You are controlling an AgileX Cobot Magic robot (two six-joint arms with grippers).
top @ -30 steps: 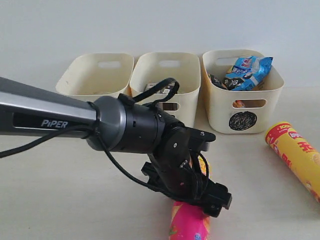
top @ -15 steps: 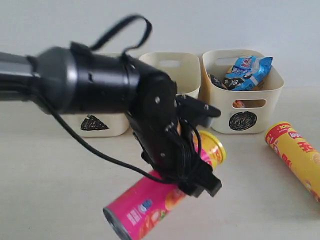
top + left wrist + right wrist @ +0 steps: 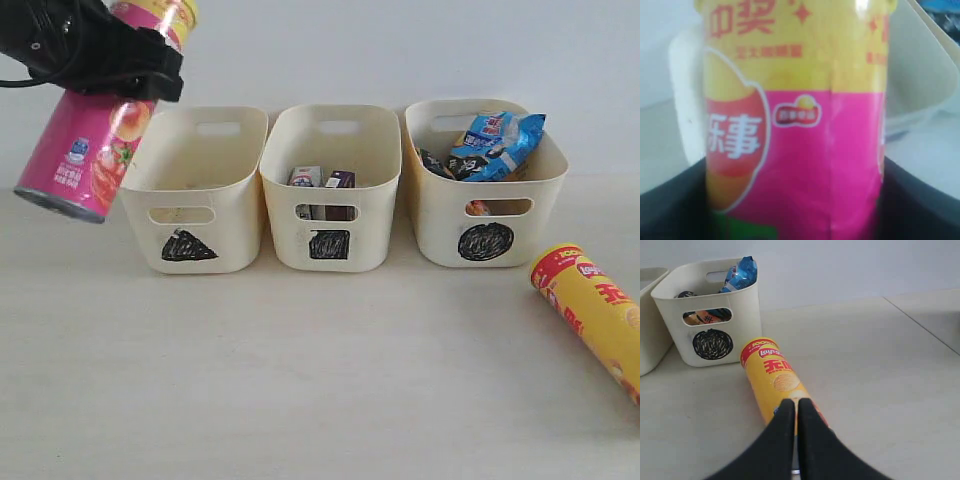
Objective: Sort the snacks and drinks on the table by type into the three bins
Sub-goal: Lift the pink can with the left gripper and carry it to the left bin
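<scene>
My left gripper [image 3: 112, 62] is shut on the pink chip tube [image 3: 82, 145], held tilted in the air just left of the triangle bin [image 3: 228, 238]. In the left wrist view the pink tube [image 3: 800, 150] fills the frame between the dark jaws. The square bin [image 3: 368, 205] holds the blue-and-white carton [image 3: 305, 177] and the dark purple carton [image 3: 341, 180]. The circle bin [image 3: 440, 225] holds the blue-white-black bag [image 3: 497, 140]; the orange-black bag [image 3: 480, 208] shows through its handle. The yellow-orange tube [image 3: 595, 315] lies on the table at the right. My right gripper [image 3: 796, 403] is shut and empty over that tube [image 3: 771, 377].
The three bins stand in a row at the back, close to a pale wall. In the right wrist view the circle bin [image 3: 742, 315] stands just beyond the yellow tube's lid end. A table seam [image 3: 922, 322] runs off to one side.
The left arm has carried the pink tube from low at the front centre up and far to the left, beside the triangle bin. The yellow tube has not moved.
</scene>
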